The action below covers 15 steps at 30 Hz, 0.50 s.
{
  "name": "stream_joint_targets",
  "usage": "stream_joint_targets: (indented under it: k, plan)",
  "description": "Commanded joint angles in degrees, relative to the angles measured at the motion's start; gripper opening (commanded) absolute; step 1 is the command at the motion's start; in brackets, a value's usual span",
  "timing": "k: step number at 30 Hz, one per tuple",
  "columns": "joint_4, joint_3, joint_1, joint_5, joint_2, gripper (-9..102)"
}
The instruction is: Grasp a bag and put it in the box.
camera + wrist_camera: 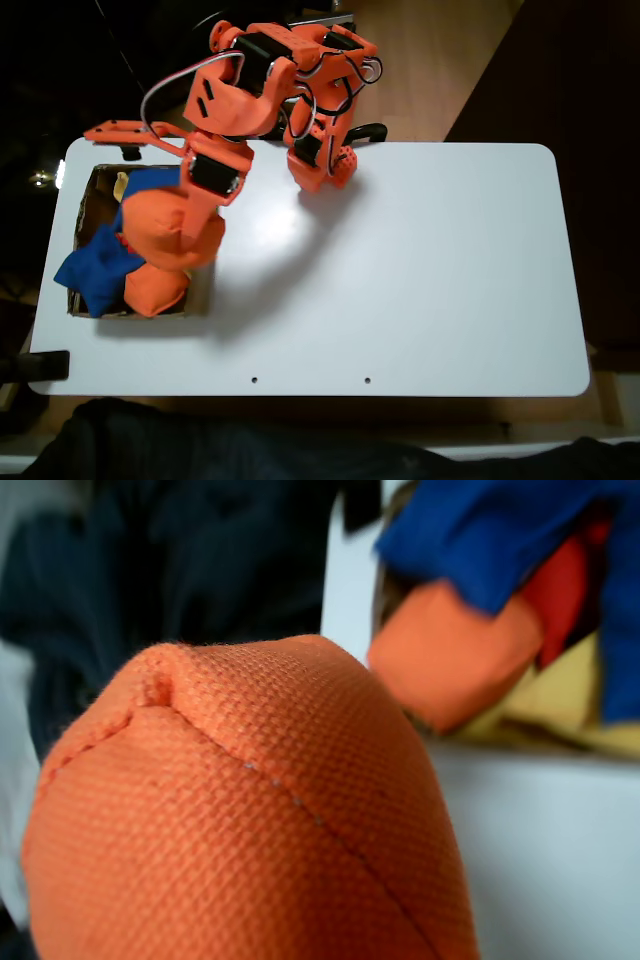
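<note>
Fixed view first: orange arm point(260, 85) reaches from its base at the far edge of the white table point(420, 270) toward the left end, where the cardboard box point(84, 200) sits. Below the wrist hangs the orange bag point(172, 228), held up over the right-hand part of the box; the gripper point(195, 215) is in plain view above the bag, and its fingers appear clamped on the bag's top, though the fingertips themselves cannot be made out. Just under and toward the near side of the gripper lies a second orange bag point(155, 288) inside the box, with a blue bag point(95, 270) to its left draped over the box's near-left corner. Another blue bag point(150, 180) and a bit of yellow bag point(121, 185) lie at the far side of the box, left of the gripper.

Wrist view: held orange bag point(250, 820) bulges close up, its seam running diagonally. Beyond it, blurred, the second orange bag point(455, 650) rests in the box beneath blue cloth point(490, 535), with a yellow patch point(565, 705) alongside and white table point(540, 850) below.
</note>
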State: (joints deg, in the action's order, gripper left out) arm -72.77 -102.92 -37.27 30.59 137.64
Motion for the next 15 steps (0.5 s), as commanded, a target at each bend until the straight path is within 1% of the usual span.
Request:
stream_joint_targets:
  k: [1,11,15]
  plan:
    - [3.87,5.8,-3.43,-0.26,1.93,7]
    - [10.63,9.67,-13.45,-1.58,-4.48,7]
    - [11.34,12.3,-16.61,-2.11,-8.35,7]
